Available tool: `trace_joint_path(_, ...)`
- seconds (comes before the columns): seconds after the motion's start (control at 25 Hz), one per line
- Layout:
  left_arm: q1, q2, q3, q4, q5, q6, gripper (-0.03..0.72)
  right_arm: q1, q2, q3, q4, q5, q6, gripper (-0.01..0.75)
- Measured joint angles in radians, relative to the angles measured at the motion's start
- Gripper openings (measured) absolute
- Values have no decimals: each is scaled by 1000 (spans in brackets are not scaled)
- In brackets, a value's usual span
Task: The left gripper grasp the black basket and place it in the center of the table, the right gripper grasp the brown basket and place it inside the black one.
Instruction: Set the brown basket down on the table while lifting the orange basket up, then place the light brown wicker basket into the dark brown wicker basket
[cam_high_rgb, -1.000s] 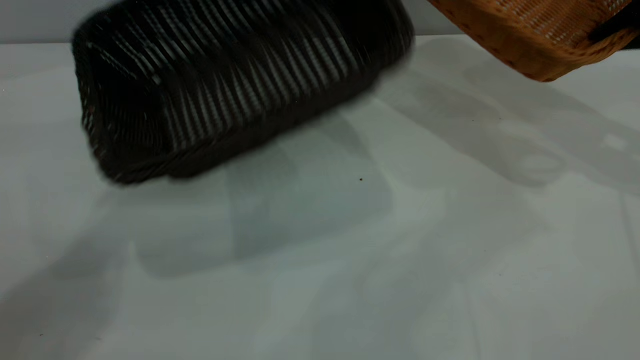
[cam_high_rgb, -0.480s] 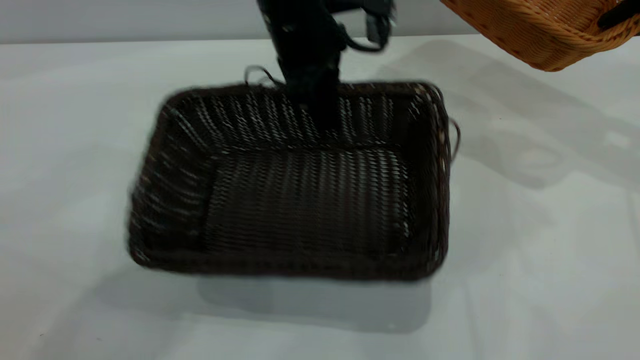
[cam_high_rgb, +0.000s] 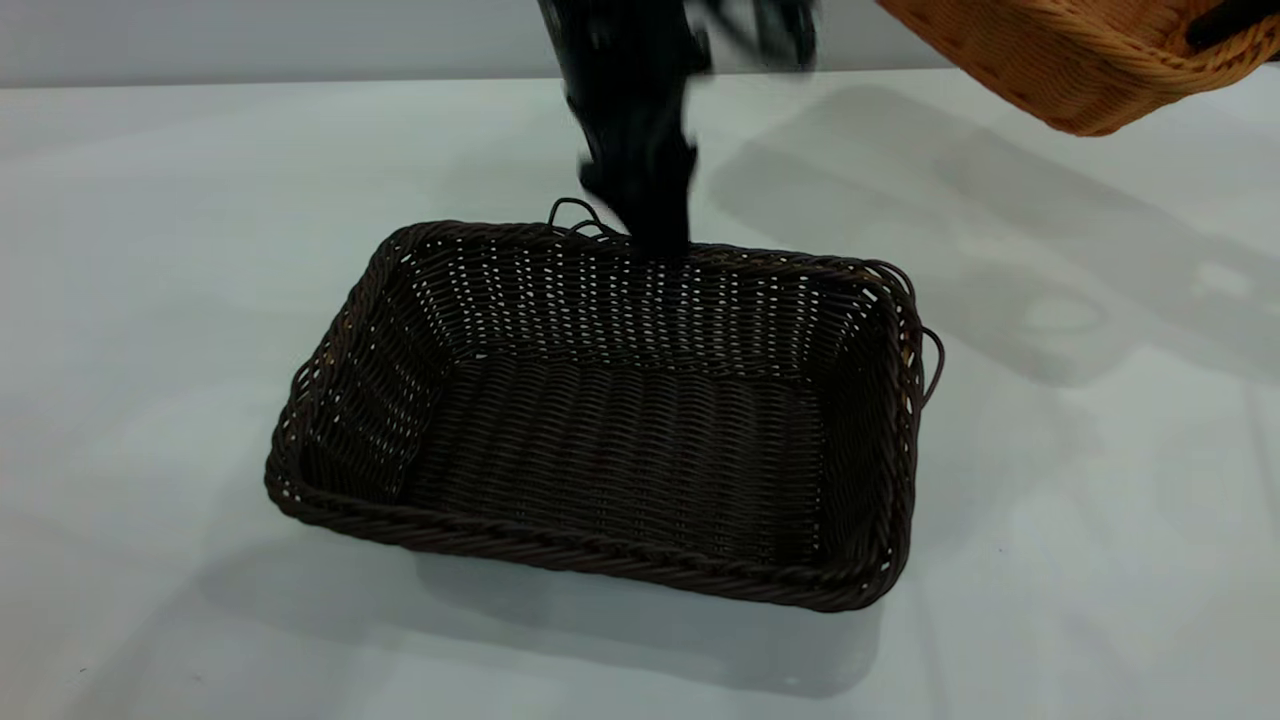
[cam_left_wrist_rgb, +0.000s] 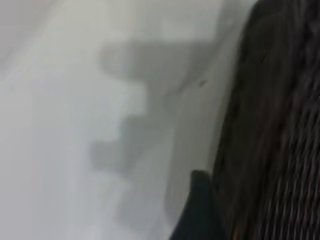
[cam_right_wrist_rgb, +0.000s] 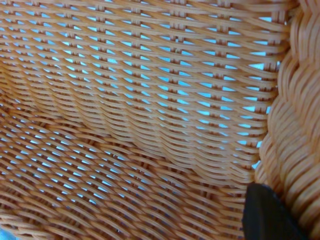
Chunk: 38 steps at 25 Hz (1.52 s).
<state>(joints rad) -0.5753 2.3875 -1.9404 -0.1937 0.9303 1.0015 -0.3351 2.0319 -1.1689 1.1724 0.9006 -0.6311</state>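
The black basket (cam_high_rgb: 600, 550) lies flat and upright in the middle of the table (cam_high_rgb: 150, 250). My left gripper (cam_high_rgb: 650, 235) hangs over the middle of its far rim, tips at rim height, open; the basket is still while the arm is blurred. In the left wrist view one of its fingers (cam_left_wrist_rgb: 200, 215) is just outside the basket's wall (cam_left_wrist_rgb: 280, 125). My right gripper (cam_high_rgb: 1225, 25) is shut on the rim of the brown basket (cam_high_rgb: 1080, 70) and holds it tilted in the air at the far right. That basket's weave (cam_right_wrist_rgb: 140, 115) fills the right wrist view, with one finger (cam_right_wrist_rgb: 270, 215) against its rim.
The white-grey tabletop stretches bare on all sides of the black basket. A grey wall (cam_high_rgb: 250, 40) runs behind the table's far edge. Small wire loops (cam_high_rgb: 930, 365) stick out from the black basket's right edge.
The black basket came down from the air at the upper left, swung upright and settled flat at the table's centre. The left gripper's tips went from inside it up to its far rim. The brown basket barely moved.
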Motion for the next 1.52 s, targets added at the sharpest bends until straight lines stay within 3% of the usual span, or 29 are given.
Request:
trace_joint_path(0.28,184,-151,-10,65,130,-130,536,56,-11,0,-110,55,100,71)
trace_joint_path(0.48,339,-162,-10,-9,137,-132,536,185,-102,0,-272,92,264,71)
trace_joint_path(0.64,418,-162,-10,-48,137,-132,536,317,-144,0,-392,111,409,71)
trace_joint_path(0.88,472,-162,-10,-55,120,-132,536,584,-130,19,-451,104,507,71)
trace_joint_path(1.04,485,-162,-10,-59,105,-132,536,680,-88,21,-446,78,547,71)
trace_joint_path(1.16,486,-162,-10,-61,97,-133,536,711,-52,21,-442,28,558,71)
trace_joint_path(1.52,486,-162,-10,-62,86,-133,536,712,-10,21,-459,-27,577,71)
